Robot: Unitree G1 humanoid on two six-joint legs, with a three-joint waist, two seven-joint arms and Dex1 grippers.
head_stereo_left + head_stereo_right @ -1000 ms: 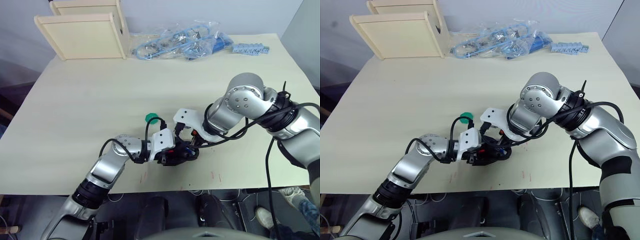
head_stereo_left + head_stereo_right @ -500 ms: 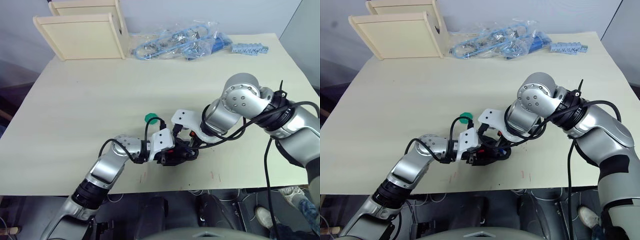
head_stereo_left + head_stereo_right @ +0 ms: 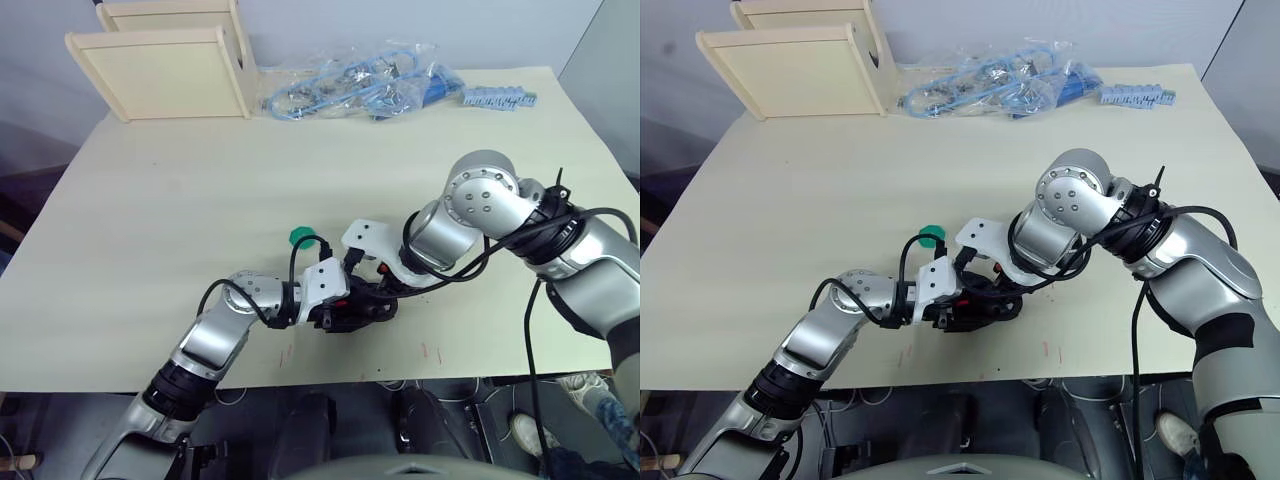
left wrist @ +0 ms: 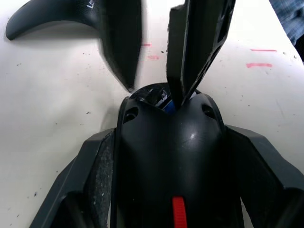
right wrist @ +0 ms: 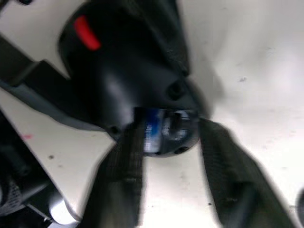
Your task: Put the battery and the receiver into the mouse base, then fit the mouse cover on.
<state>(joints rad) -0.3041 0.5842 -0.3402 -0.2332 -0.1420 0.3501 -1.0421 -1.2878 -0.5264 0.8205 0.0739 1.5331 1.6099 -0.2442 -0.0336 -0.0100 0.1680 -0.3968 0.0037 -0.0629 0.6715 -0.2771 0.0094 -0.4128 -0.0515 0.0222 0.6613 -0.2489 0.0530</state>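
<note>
My left gripper (image 3: 343, 308) is shut on the mouse base (image 4: 171, 156), a black shell with a red wheel, holding it by its sides just above the table near the front edge. The battery (image 5: 156, 127) lies in the compartment at the base's rear end, showing white and blue. Over that end my right gripper (image 5: 166, 140) stands open, one finger (image 5: 121, 175) on each side of the compartment and neither touching the battery. A dark curved shell, the mouse cover (image 4: 52, 19), lies on the table beyond the base. The receiver is hidden.
A green disc (image 3: 299, 237) lies just behind the grippers. Wooden boxes (image 3: 165, 70) stand at the back left, bags of blue cables (image 3: 355, 85) and a blue-grey strip (image 3: 500, 98) at the back. The table's front edge (image 3: 330, 382) is close.
My right gripper's fingers have spread apart from shut, leaving the battery in the base. The right arm shifted slightly. The left gripper has kept its hold.
</note>
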